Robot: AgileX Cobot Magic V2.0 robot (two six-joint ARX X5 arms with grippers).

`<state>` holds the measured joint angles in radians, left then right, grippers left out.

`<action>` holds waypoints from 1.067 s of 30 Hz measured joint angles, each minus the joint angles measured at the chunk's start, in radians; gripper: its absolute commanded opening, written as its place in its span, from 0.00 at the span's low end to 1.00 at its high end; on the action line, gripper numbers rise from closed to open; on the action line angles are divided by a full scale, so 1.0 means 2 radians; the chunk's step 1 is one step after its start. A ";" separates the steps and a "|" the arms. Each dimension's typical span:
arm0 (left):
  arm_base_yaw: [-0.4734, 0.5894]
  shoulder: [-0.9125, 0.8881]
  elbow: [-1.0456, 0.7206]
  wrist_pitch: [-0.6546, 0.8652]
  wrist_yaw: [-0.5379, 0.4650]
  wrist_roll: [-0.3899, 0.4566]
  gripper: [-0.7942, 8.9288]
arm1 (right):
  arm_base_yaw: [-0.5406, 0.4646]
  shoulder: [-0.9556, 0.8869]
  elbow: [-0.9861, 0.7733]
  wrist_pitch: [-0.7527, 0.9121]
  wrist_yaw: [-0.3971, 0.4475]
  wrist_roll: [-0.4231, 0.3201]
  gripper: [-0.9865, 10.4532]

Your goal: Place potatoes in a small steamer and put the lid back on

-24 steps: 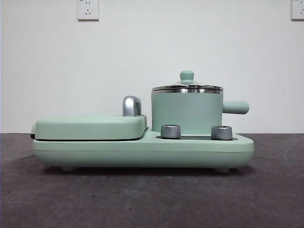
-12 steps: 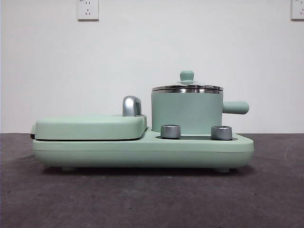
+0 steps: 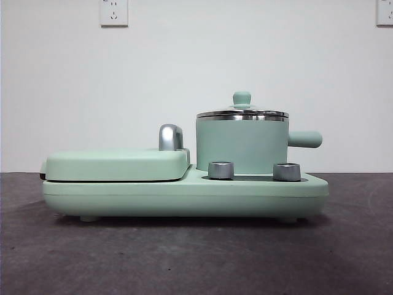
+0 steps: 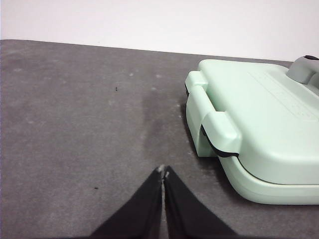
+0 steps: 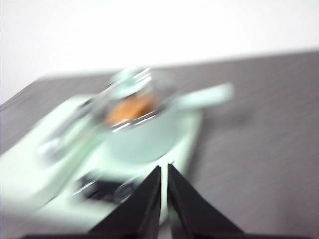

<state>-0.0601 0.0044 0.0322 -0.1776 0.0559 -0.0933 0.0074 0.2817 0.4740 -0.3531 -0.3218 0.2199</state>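
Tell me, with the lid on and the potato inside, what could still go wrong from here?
Little seems left, so the risks are small. The right pincer, jaws shut, sits close to the small steamer, and its view is blurred, hinting at motion; a stray swing might knock the side handle or shift the lid. The potato shows only as an orange blur through the glass, so how it sits cannot be checked. The left pincer waits beside the griddle cover.

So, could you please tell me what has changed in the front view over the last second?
Nothing visibly changed. The lid sits on the small steamer as before, the griddle cover is closed, and no arm enters the front view.
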 measured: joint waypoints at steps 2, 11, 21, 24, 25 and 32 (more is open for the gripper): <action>0.000 0.000 0.000 0.000 0.000 0.000 0.09 | -0.027 -0.031 -0.060 0.076 0.035 -0.002 0.10; 0.000 0.000 0.000 0.000 0.000 0.000 0.09 | -0.008 -0.111 -0.207 0.128 0.163 -0.007 0.10; 0.000 0.000 0.000 0.000 0.000 0.000 0.09 | 0.027 -0.138 -0.229 0.093 0.183 -0.046 0.10; 0.000 0.000 0.000 0.000 0.000 0.000 0.09 | 0.027 -0.139 -0.229 0.093 0.174 -0.058 0.10; 0.000 0.000 0.000 0.000 0.000 0.000 0.09 | 0.027 -0.139 -0.229 0.093 0.174 -0.060 0.10; 0.000 0.000 0.000 0.000 0.000 0.000 0.09 | 0.027 -0.139 -0.229 0.093 0.174 -0.065 0.10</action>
<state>-0.0601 0.0044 0.0322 -0.1780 0.0555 -0.0933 0.0620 0.0044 0.0166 -0.1673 0.0269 0.0898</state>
